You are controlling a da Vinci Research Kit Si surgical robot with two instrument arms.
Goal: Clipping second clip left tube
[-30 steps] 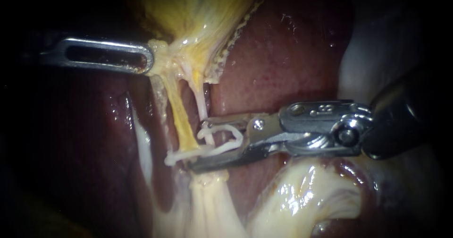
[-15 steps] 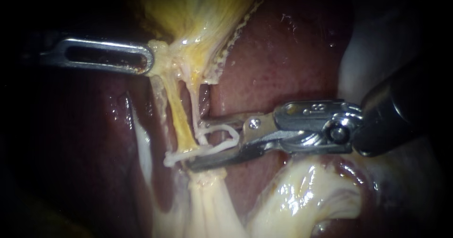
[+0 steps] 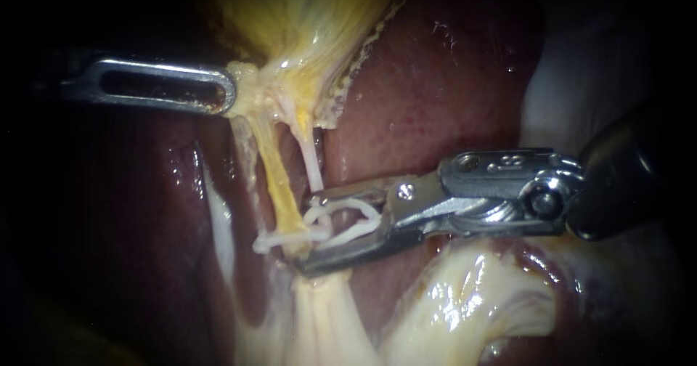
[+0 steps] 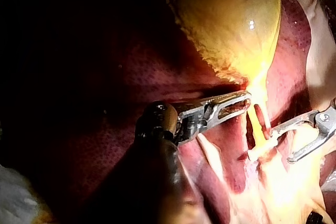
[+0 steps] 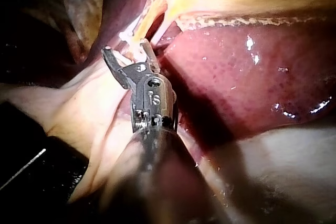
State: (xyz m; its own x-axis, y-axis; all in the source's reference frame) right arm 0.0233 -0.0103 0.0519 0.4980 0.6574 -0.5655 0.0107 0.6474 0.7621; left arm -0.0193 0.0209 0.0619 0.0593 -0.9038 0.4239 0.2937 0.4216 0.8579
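My left instrument [image 3: 156, 86] comes in from the left, its slotted jaws shut on the pale tissue at the gallbladder [image 3: 305, 17] neck. Two tubes run down from there: the yellow left tube [image 3: 279, 184] and the thin pale right tube [image 3: 311, 159]. A white clip [image 3: 270, 242] lies across the left tube low down. My right instrument [image 3: 308, 228] holds a second white clip [image 3: 348, 217] between jaws standing apart, beside the tubes; the upper jaw crosses the right tube. The left wrist view shows my left instrument [image 4: 231, 103] at the neck, the right wrist view my right instrument [image 5: 128, 53].
Dark red liver [image 3: 435, 97] lies behind and to the right of the tubes. Glistening pale fatty tissue [image 3: 465, 301] sits under the right instrument's shaft. White tissue [image 3: 559, 83] fills the upper right.
My right instrument drew back a little to the right after edging left, and its lower jaw tip sits slightly lower. The held clip's loop looks rounder and more open. The left instrument has not moved.
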